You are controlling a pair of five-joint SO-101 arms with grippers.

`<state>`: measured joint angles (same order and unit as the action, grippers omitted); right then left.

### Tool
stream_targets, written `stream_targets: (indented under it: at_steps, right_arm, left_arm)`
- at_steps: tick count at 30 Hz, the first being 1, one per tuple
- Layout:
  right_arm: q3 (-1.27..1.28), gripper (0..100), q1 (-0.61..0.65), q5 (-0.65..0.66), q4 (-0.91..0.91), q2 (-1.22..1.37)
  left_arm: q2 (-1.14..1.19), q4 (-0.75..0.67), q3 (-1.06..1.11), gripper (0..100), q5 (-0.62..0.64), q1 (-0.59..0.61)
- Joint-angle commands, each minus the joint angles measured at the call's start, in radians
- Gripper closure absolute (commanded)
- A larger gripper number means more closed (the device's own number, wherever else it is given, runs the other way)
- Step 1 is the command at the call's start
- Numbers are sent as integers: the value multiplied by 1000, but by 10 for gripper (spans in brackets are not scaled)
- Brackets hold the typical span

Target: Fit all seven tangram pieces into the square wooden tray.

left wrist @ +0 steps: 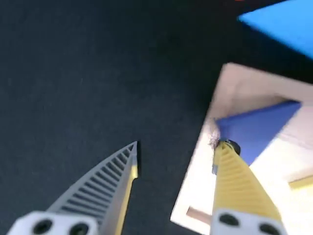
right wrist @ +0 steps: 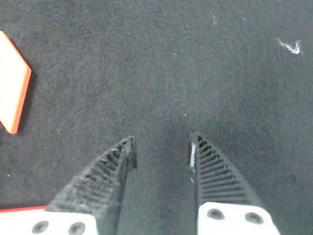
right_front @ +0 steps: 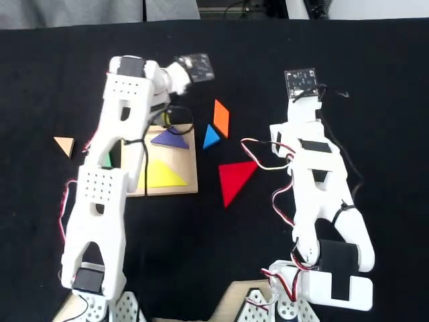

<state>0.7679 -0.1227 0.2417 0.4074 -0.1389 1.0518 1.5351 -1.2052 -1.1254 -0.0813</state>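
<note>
The left gripper [left wrist: 176, 159] hangs released astride the wooden tray [left wrist: 234, 81] wall, one finger at the purple triangle [left wrist: 257, 129], probably to seat it. The right gripper [right wrist: 161, 149], also spread, waits above the tabletop [right wrist: 220, 58] near the orange parallelogram [right wrist: 12, 83]. The pale, shallow tray also holds a yellow triangle [right_front: 161, 174].

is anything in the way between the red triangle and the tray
Nothing visible. Bare black cloth lies between the red triangle and the wooden tray; the blue triangle sits off that path.
</note>
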Motion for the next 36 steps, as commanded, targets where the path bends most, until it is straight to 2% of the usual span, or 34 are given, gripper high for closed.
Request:
stream_targets:
  at_steps: [1, 7, 10, 14, 20, 27, 30, 32, 34, 36]
  right_arm:
    - [-12, 818, 8, 3, -18, -4]
    - [-12, 818, 8, 3, -18, -4]
    - [-12, 818, 8, 3, -17, -4]
    - [-12, 818, 8, 3, -17, -4]
    - [-12, 818, 8, 3, -17, -4]
    - [-12, 818, 8, 3, -17, -4]
    - [-12, 818, 8, 3, -17, -4]
    - [-12, 818, 8, 3, -17, -4]
    - [-12, 818, 8, 3, -17, -4]
    - [-12, 818, 8, 3, -17, -4]
  left_arm:
    - [-17, -14, -42, 752, 44, 25]
    - [11, -98, -12, 752, 51, 41]
    - [46, -95, -12, 752, 52, 35]
    - [48, -95, -15, 752, 121, 7]
    - [49, -94, -45, 752, 129, -50]
    - [41, -26, -65, 752, 130, -113]
    - [41, -18, -143, 752, 204, -93]
    - [41, 63, -216, 752, 210, -62]
    - [51, 196, -315, 752, 137, -31]
    - [58, 224, -340, 752, 120, 4]
